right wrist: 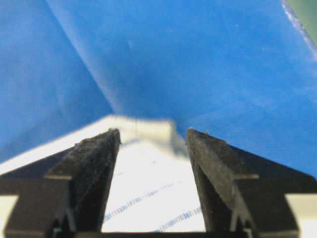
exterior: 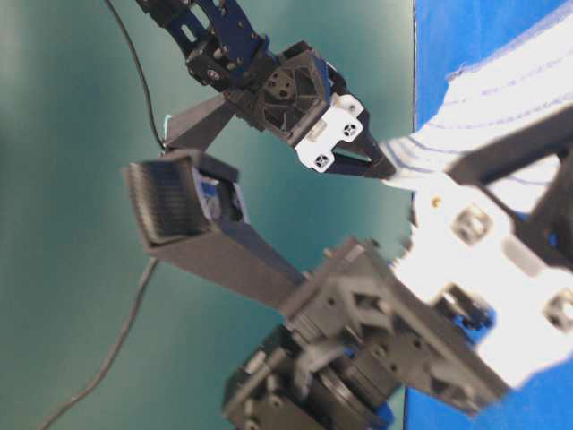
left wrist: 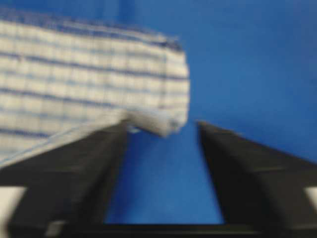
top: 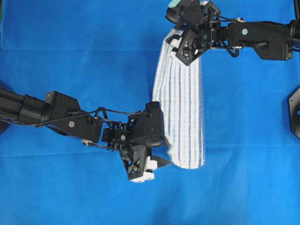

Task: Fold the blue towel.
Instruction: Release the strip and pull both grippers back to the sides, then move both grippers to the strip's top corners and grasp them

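A: Where is your towel?

B: Your white rectangular woven towel with thin dark-blue stripes (top: pixel 180 101) lies as a long narrow strip on the plain solid-blue table cover (top: pixel 84 56), running from the far edge toward you.

A: And your grippers?

B: Your left gripper (left wrist: pixel 161 130) stands spread apart at the near corner, which curls up between the fingertips, ungripped. Your right gripper (right wrist: pixel 152 136) is also spread wide over the far end, holding nothing.
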You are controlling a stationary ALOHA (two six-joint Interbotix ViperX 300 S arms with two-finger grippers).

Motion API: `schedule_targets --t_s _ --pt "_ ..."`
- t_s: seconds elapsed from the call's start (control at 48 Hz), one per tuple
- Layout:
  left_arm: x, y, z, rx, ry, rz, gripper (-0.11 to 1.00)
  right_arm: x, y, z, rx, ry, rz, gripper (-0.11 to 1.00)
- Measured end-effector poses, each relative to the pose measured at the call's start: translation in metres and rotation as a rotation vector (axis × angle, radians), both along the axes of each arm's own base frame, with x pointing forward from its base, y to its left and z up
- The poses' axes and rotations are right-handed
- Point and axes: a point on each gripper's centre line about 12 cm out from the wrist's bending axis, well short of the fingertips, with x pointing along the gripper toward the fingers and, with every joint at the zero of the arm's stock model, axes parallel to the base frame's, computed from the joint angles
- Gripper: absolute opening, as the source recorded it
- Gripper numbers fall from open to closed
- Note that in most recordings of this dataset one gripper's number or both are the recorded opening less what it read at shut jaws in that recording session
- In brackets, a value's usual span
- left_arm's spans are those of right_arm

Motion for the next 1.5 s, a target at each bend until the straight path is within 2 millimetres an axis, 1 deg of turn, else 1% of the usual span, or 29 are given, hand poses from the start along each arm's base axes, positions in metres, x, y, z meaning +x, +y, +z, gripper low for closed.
schedule_targets --t_s 0.042,0.083,0.229,0.333,0.437,0.583,0.833,0.999,1.187,1.27,1.395,1.499 --pt "-0.005 0.001 0.001 0.003 0.015 0.0 0.81 -0.002 0.001 0.005 -0.004 -0.009 -0.001 0.56" --pt "-0.01 0.002 0.004 0.007 0.025 -0.003 0.85 -0.004 0.002 0.008 -0.007 -0.015 0.002 0.55" --pt "-0.028 0.008 0.024 0.016 0.03 -0.006 0.79 -0.02 0.012 0.03 -0.026 -0.062 0.013 0.54" --pt "-0.042 0.014 0.037 0.032 0.011 -0.013 0.79 -0.034 0.021 0.044 -0.039 -0.099 0.026 0.54" --pt "-0.057 0.027 0.046 0.062 -0.013 -0.014 0.79 -0.05 0.033 0.056 -0.049 -0.144 0.048 0.54" --pt "-0.071 0.046 0.058 0.098 -0.09 0.002 0.79 -0.073 0.059 0.069 -0.056 -0.23 0.121 0.54" --pt "-0.095 0.067 0.072 0.159 -0.265 0.019 0.79 -0.114 0.101 0.088 -0.071 -0.366 0.241 0.54" --pt "-0.115 0.077 0.078 0.163 -0.339 0.051 0.79 -0.134 0.12 0.09 -0.066 -0.418 0.298 0.54" --pt "-0.135 0.08 0.082 0.16 -0.4 0.065 0.79 -0.14 0.135 0.082 -0.049 -0.415 0.362 0.54" --pt "-0.137 0.082 0.086 0.159 -0.427 0.073 0.79 -0.14 0.136 0.078 -0.045 -0.403 0.366 0.54" --pt "-0.137 0.084 0.086 0.163 -0.428 0.079 0.79 -0.138 0.136 0.075 -0.042 -0.389 0.366 0.54" --pt "-0.132 0.088 0.086 0.165 -0.425 0.093 0.79 -0.137 0.136 0.074 -0.042 -0.383 0.365 0.55"
